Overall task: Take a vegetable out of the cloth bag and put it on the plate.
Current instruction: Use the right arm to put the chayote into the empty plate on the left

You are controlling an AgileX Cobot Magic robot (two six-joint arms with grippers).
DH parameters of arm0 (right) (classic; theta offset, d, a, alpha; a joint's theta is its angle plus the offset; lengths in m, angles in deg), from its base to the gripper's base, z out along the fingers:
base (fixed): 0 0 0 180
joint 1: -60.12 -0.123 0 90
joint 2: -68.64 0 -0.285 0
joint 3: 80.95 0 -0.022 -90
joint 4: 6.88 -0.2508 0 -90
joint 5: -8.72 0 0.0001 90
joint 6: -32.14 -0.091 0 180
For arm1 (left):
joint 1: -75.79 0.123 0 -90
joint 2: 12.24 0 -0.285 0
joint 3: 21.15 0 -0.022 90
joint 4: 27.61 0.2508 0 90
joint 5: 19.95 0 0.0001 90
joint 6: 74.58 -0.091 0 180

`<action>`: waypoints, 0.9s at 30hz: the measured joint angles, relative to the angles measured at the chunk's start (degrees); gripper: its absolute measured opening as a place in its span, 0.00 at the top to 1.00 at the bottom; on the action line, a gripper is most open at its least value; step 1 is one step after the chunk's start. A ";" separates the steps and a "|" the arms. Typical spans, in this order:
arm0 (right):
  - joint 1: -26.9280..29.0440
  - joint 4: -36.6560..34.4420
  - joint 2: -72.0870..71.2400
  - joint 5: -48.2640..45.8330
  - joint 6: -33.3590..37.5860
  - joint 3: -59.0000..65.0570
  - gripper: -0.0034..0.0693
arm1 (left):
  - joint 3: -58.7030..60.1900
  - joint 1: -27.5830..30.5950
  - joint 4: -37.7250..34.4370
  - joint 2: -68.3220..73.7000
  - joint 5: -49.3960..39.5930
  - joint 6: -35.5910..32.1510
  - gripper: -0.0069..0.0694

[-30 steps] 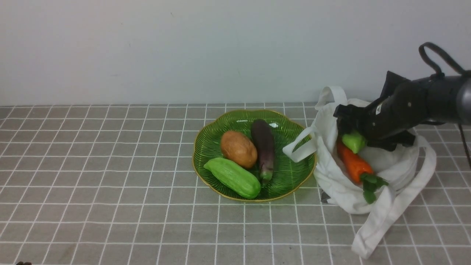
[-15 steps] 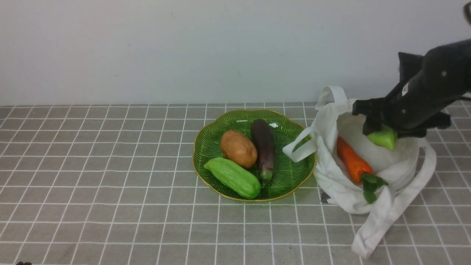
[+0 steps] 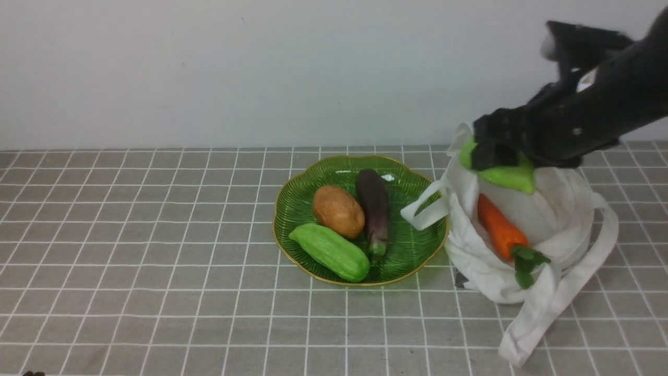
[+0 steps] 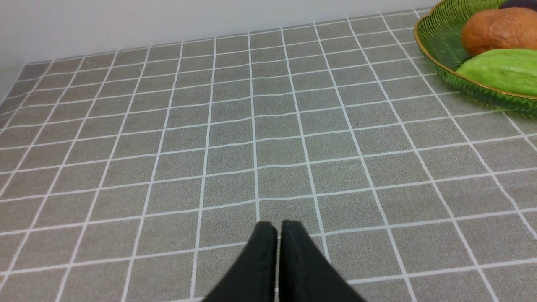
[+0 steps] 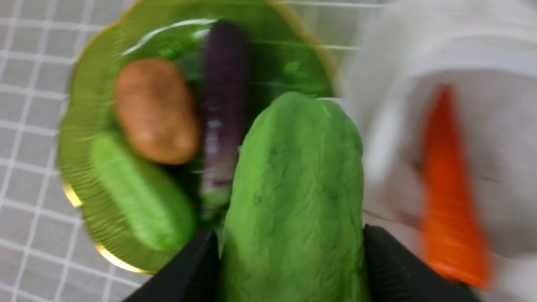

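Just right of the plate (image 3: 417,245), above the cloth bag (image 3: 490,282), right jaws pinch the vegetable (image 3: 506,176) midway. Recommend level carry, lowering onto bare glass beside the eggplant (image 3: 373,206). Left jaws pressed together, well left of it.

Brown potato (image 3: 338,211) beside purple eggplant (image 3: 373,209), ridged gourd (image 3: 330,251) in front; orange carrot (image 3: 500,227) well apart.
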 joint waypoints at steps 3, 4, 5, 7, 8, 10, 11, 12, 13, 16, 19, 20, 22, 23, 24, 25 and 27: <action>-3.30 -0.29 3.18 4.25 0.81 0.00 0.41 | 0.00 0.00 0.00 0.00 0.00 0.00 0.92; -5.64 -0.49 6.57 8.11 0.92 0.00 0.41 | 0.00 0.00 0.00 0.00 0.00 0.00 0.92; -6.29 -0.60 7.90 10.40 0.92 0.00 0.41 | 0.00 0.00 0.00 0.00 0.00 0.00 0.92; -7.28 -0.67 11.36 15.18 0.79 0.00 0.41 | 0.00 0.00 0.00 0.00 0.00 0.00 0.92; -7.42 -0.67 12.52 16.38 0.67 0.00 0.41 | 0.00 0.00 0.00 0.00 0.00 0.00 0.92; -7.42 -0.67 14.60 19.33 0.28 0.00 0.41 | 0.00 0.00 0.00 0.00 0.00 0.00 0.92; -7.35 -0.67 15.75 20.64 0.14 0.00 0.41 | 0.00 0.00 0.00 0.00 0.00 0.00 0.92; -7.12 -0.67 16.82 21.68 -0.04 0.00 0.41 | 0.00 0.00 0.00 0.00 0.00 0.00 0.92; -6.89 -0.67 17.76 22.66 -0.13 0.00 0.41 | 0.00 0.00 0.00 0.00 0.00 0.00 0.92; -5.86 -0.67 19.48 24.47 -0.73 -0.06 0.41 | 0.00 0.00 0.00 0.00 0.00 0.00 0.92; -4.72 -0.67 20.59 24.72 -1.13 -0.06 0.41 | 0.00 0.00 0.00 0.00 0.00 0.00 0.92; -4.16 -0.67 20.96 24.78 -1.37 -0.06 0.41 | 0.00 0.00 0.00 0.00 0.00 0.00 0.92; -3.73 -0.67 21.08 25.06 -1.41 -0.06 0.41 | 0.00 0.00 0.00 0.00 0.00 0.00 0.92; -3.73 -0.71 21.08 25.23 -1.54 -0.06 0.40 | 0.00 0.00 0.00 0.00 0.00 0.00 0.92; -3.73 -0.71 21.08 25.23 -1.53 -0.06 0.40 | 0.00 0.00 0.00 0.00 0.00 0.00 0.92; -3.73 -0.99 21.08 25.46 -1.56 -0.06 0.36 | 0.00 0.00 0.00 0.00 0.00 0.00 0.92; -3.73 -1.20 21.08 25.46 -1.56 -0.06 0.27 | 0.00 0.00 0.00 0.00 0.00 0.00 0.92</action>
